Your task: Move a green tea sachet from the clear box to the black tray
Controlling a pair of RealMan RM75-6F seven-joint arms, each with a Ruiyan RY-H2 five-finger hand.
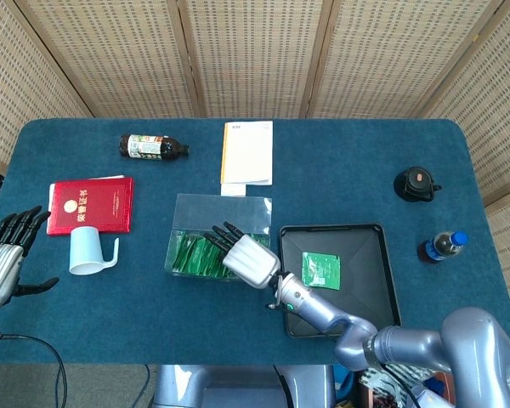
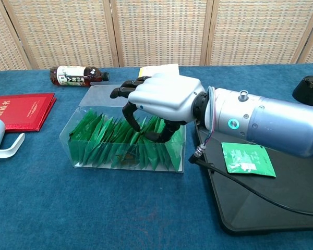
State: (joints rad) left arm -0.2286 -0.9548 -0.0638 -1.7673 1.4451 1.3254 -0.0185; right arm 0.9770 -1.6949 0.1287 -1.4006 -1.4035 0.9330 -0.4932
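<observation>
Silver-backed right hand (image 2: 164, 99) hovers over the clear box (image 2: 88, 138), dark fingers curled down among upright green sachets (image 2: 112, 136); whether it pinches one cannot be told. Several might lift together, or the box might drag. One sachet (image 2: 247, 159) already lies in the black tray (image 2: 261, 208) near the counter's front edge.
</observation>
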